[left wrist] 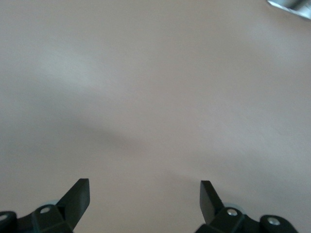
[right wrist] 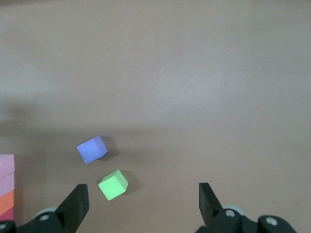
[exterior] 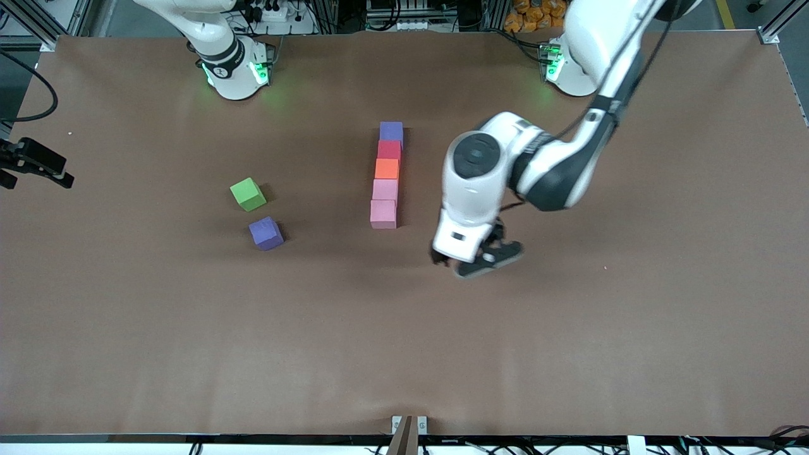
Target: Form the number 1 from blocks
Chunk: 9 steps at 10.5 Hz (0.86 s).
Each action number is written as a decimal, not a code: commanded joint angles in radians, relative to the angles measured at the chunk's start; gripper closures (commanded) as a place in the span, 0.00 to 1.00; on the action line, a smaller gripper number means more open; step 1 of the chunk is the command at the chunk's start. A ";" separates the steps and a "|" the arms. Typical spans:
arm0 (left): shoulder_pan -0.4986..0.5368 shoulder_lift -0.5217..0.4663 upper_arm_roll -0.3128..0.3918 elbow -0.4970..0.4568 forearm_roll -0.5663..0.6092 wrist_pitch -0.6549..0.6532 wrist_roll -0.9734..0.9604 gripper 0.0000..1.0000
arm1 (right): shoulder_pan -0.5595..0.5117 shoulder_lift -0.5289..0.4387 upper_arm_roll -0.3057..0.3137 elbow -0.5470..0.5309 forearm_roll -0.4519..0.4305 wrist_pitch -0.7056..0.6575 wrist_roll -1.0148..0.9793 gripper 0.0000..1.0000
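Five blocks stand touching in one straight column mid-table: purple (exterior: 391,131) farthest from the front camera, then red (exterior: 389,150), orange (exterior: 387,169), pink (exterior: 385,189) and a second pink (exterior: 383,213) nearest. My left gripper (exterior: 480,259) (left wrist: 145,187) hangs open and empty over bare table, beside the column's near end, toward the left arm's end. My right gripper (right wrist: 143,190) is open and empty, held high at the left edge of the front view. Its wrist view catches the pink block (right wrist: 7,165) and the orange block (right wrist: 6,204) at the picture's edge.
A green cube (exterior: 248,193) (right wrist: 113,184) and a blue cube (exterior: 265,233) (right wrist: 92,149) lie loose toward the right arm's end of the table, the blue one nearer the front camera. The right arm's base (exterior: 231,69) stands at the table's edge.
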 commanded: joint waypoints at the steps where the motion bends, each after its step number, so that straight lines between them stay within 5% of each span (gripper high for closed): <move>1: 0.059 -0.056 -0.014 -0.042 0.013 -0.078 0.039 0.00 | 0.067 -0.023 -0.034 -0.013 0.007 -0.029 -0.012 0.00; 3: 0.129 -0.108 -0.023 -0.097 -0.010 -0.186 0.152 0.00 | 0.057 -0.017 -0.034 -0.010 0.009 -0.026 -0.018 0.00; 5: 0.203 -0.222 -0.022 -0.273 -0.060 -0.178 0.282 0.00 | 0.058 -0.017 -0.034 -0.008 0.009 -0.029 -0.017 0.00; 9: 0.283 -0.421 -0.005 -0.454 -0.222 -0.169 0.520 0.00 | 0.061 -0.019 -0.033 -0.008 0.010 -0.034 -0.004 0.00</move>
